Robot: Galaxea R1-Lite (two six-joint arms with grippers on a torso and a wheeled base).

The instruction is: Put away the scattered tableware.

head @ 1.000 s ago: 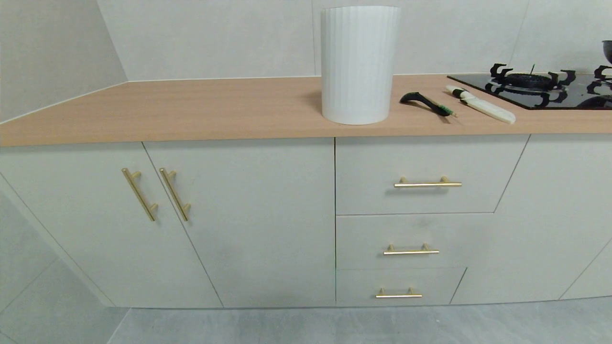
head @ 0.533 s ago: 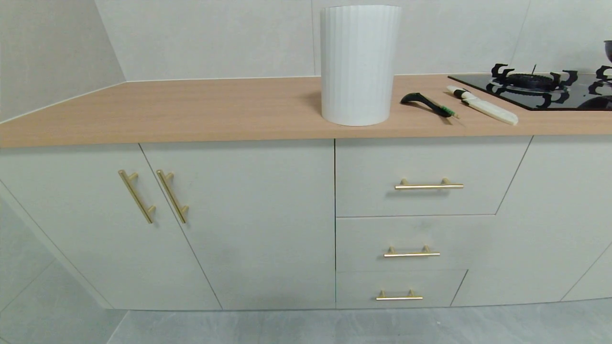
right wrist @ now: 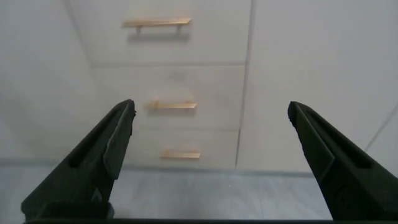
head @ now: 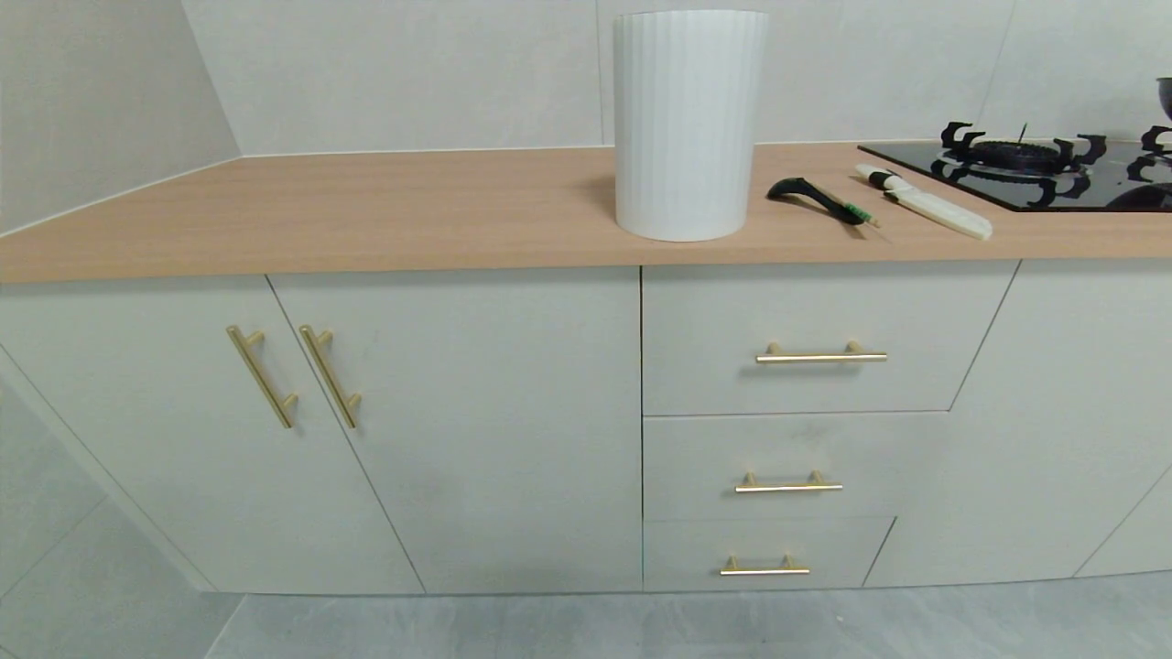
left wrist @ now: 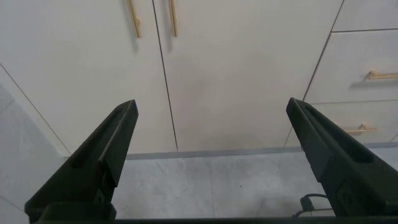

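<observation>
Your left fingers (left wrist: 106,155) and right fingers (right wrist: 99,155) gape, empty, low before the cabinet (head: 504,412). The black utensil (head: 815,197) and knife (head: 925,203) lie on the tabletop (head: 366,201) beside the white canister (head: 687,128), well apart from both.

That tall ribbed cylindrical container (head: 689,124) was white all over, finely fluted! Beneath it, a tan wood-grain countertop (head: 366,206). Right of it lay a black green-tipped utensil (head: 815,198) and a cream sheathed knife (head: 925,201).
</observation>
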